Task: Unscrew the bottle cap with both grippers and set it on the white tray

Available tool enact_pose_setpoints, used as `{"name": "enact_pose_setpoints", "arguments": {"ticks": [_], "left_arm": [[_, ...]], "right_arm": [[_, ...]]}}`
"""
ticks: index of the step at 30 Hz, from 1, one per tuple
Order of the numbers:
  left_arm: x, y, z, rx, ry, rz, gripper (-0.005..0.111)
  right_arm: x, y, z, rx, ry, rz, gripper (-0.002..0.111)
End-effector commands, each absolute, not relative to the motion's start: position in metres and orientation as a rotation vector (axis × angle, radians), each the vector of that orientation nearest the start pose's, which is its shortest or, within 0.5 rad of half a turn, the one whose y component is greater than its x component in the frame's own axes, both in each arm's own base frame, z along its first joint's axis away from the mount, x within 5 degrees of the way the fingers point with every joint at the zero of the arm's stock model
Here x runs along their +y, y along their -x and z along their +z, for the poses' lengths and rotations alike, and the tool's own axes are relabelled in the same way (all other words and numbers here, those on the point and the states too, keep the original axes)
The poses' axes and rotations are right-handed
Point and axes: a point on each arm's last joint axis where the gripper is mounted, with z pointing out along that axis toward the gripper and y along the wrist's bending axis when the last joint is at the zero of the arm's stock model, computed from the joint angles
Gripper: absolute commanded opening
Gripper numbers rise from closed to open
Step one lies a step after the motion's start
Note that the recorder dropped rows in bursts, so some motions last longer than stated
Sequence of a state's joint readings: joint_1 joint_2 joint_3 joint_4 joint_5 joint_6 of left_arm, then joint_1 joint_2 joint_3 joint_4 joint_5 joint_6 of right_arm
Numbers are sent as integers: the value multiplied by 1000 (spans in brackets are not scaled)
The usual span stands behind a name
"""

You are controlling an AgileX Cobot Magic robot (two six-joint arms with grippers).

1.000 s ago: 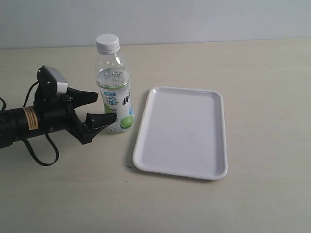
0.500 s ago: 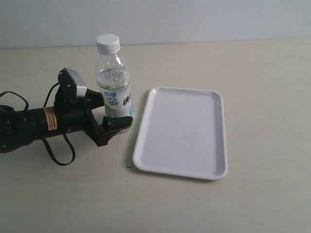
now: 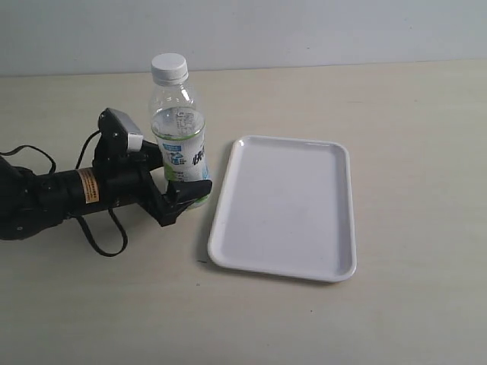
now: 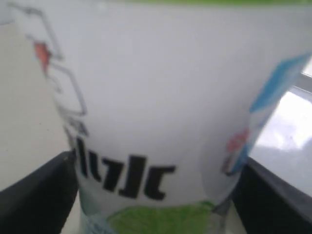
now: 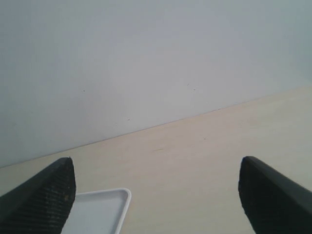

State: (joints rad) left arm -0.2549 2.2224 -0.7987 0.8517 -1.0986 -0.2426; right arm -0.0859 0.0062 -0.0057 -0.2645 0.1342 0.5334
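Observation:
The clear bottle (image 3: 180, 144) stands upright left of the white tray (image 3: 285, 205), with its white bottle cap (image 3: 169, 68) screwed on top. My left gripper (image 3: 176, 173) reaches in from the left at label height. Its jaws are open and straddle the bottle's lower body, one finger (image 3: 190, 190) in front and the other behind. In the left wrist view the label (image 4: 156, 97) fills the gap between the two black fingers of the left gripper (image 4: 156, 195). My right gripper (image 5: 156, 195) is open and empty, out of the exterior view, with one corner of the tray (image 5: 102, 209) below it.
A black cable (image 3: 103, 239) loops on the table under the left arm. A pale wall (image 3: 304, 30) runs behind the beige table (image 3: 411, 114).
The left arm has slid right toward the bottle, bringing its open jaws from beside the bottle to either side of it. Bottle and tray have not moved.

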Motion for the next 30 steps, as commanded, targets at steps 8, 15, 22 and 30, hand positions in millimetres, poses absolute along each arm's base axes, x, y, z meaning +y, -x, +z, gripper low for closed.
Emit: {"name": "enact_pose_setpoints", "arguments": {"ticks": [8,15,22,30], "left_arm": [[-148,-320,59,1668,-835,-769,78],[-148,-323,60,1656,-835,-766,78],[-154,-327,64,1632,-853,-766,78],[-154,-326,63,1629,-872,-777,67]], "right_arm": [[-8,-56,202,1578,-298,112,86],[-8,-56,202,1578,-298,112,86],[-8,-56,202,1578,-298,112,86],[-8,-56,202,1578,-298,112,86]]}}
